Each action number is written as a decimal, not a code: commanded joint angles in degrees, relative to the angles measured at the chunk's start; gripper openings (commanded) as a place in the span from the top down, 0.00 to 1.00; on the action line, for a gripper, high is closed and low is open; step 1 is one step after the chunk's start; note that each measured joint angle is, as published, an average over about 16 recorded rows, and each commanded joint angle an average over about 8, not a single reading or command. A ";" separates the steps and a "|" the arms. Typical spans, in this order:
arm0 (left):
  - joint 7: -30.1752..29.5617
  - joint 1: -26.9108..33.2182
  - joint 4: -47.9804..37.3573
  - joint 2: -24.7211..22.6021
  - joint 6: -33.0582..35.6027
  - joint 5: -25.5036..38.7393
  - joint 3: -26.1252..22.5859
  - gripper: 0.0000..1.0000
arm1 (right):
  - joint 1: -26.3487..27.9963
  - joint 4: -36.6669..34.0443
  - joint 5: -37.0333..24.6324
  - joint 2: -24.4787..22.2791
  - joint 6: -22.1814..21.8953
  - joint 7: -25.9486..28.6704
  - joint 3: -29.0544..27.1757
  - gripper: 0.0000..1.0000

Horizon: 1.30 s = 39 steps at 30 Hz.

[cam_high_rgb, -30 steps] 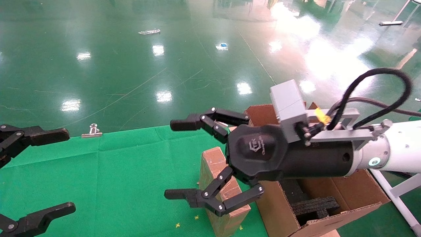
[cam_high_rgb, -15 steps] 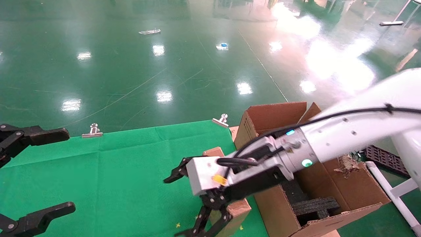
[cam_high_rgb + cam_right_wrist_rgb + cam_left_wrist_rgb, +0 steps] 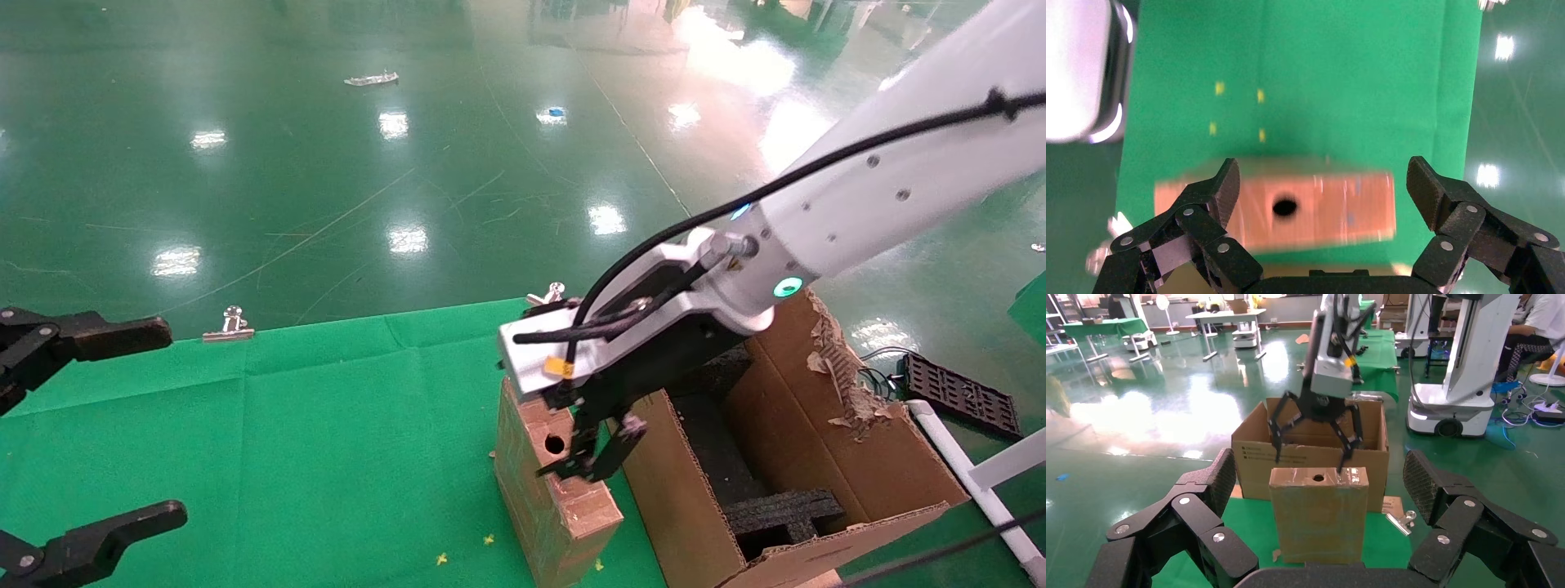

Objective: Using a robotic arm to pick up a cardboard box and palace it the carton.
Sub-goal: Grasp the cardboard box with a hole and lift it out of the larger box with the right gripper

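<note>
Since a second ago the robotic arm (image 3: 858, 196) has swung from lying level across the lower middle of the head view to reaching down from the upper right, so that the right gripper (image 3: 590, 459) now points downward over the top of the cardboard box (image 3: 546, 482). That box stands on its narrow end on the green cloth (image 3: 327, 441), low and centre in the head view, with its taped top edge and small round hole (image 3: 555, 445) facing up, just beside the near wall of the carton (image 3: 686, 498), which sits at lower right with black foam blocks (image 3: 780, 510) inside. In the left wrist view the right gripper's fingers (image 3: 1277, 425) are spread wide, both tips over the box's top edge and hanging just above it, not yet gripping anything. To do this step well, the arm probably needs to descend squarely so the fingertips reach the top by the hole, then close firmly below the worn tape; an off-centre bite could tip the tall, narrow box against the carton wall. The left gripper (image 3: 86, 433) waits open at the left edge of the head view, well apart from the work.
</note>
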<state>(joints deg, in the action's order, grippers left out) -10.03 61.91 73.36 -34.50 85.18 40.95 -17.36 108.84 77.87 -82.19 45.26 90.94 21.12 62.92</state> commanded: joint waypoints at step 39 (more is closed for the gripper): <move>0.05 0.02 0.00 0.04 -0.05 -0.07 -0.11 0.00 | 15.52 -8.14 10.36 4.46 -5.96 52.81 30.78 0.00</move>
<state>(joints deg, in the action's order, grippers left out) -9.97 61.93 73.36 -34.46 85.14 40.87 -17.47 124.27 70.14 -72.09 49.81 84.78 72.63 93.60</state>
